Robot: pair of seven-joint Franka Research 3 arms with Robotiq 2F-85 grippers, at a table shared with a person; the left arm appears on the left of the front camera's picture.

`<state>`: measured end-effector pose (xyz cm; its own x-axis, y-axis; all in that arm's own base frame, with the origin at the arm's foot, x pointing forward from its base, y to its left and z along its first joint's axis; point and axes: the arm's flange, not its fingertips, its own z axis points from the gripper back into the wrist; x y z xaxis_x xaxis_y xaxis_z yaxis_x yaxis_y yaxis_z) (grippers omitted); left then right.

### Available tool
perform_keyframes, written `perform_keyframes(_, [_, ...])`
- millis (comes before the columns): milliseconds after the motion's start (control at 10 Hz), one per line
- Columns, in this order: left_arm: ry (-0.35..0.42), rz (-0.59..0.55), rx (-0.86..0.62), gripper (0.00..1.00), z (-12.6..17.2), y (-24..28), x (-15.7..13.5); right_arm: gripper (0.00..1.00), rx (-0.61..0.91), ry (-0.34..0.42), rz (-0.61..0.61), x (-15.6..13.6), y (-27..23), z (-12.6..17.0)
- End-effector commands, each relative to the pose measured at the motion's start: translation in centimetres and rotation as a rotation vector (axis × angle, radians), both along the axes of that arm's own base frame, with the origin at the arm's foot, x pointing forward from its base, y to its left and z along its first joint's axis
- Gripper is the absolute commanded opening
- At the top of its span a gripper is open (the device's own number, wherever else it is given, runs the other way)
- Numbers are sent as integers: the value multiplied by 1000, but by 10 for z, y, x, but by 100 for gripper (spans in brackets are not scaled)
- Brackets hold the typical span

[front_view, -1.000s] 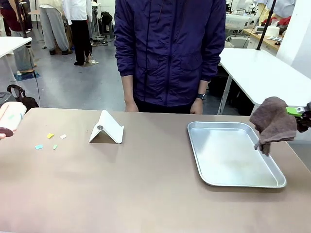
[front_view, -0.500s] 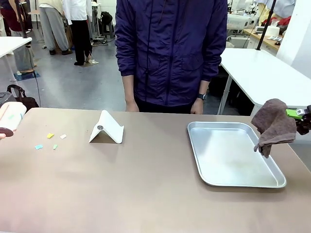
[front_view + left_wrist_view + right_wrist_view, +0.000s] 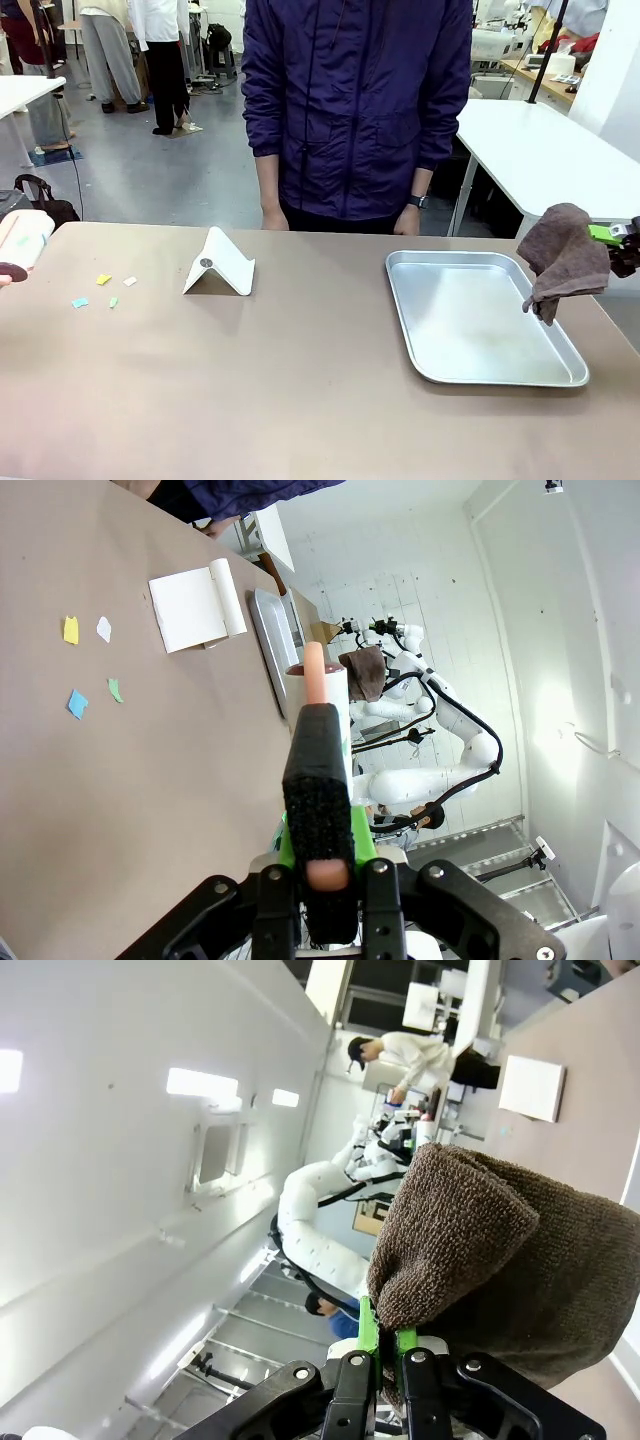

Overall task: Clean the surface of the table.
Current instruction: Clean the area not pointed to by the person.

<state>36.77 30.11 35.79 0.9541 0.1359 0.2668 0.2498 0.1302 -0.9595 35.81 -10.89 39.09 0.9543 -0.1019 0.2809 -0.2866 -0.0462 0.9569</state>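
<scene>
The brown-taupe table (image 3: 300,390) bears small paper scraps at its left: yellow (image 3: 103,279), white (image 3: 130,281), blue (image 3: 80,302) and green (image 3: 113,301). At the far left edge a white roller with a pink handle (image 3: 22,240) pokes in. In the left wrist view my left gripper (image 3: 318,730) is shut on that roller (image 3: 318,685), above the table (image 3: 120,780) and short of the scraps (image 3: 78,702). My right gripper (image 3: 612,236) is shut on a brown cloth (image 3: 565,255), which hangs over the right rim of the tray. In the right wrist view the cloth (image 3: 480,1250) bunches between the green pads (image 3: 366,1332).
A shiny metal tray (image 3: 420,330) lies at the right of the table. A white folded stand (image 3: 218,265) sits left of centre at the back. A person in a dark blue jacket (image 3: 355,110) stands at the far edge, hands down. A white table (image 3: 540,150) is behind right.
The right gripper with the cloth has stayed still. The person has shifted a little to the right. The left arm has not moved.
</scene>
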Motion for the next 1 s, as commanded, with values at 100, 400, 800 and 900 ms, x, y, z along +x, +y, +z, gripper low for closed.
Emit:
perform_keyframes(100, [14,-1,-3,0,5,-1,-2,7,10,-11,16,3,-2,5])
perform_keyframes(400, [14,-1,-3,0,5,-1,-2,7,10,-11,16,3,-2,5])
perform_keyframes(800, [33,46,76,22,2,-2,2,7,10,-11,16,3,-2,5])
perform_keyframes(900, [94,87,141,22,3,-4,5,7,10,-11,16,3,-2,5])
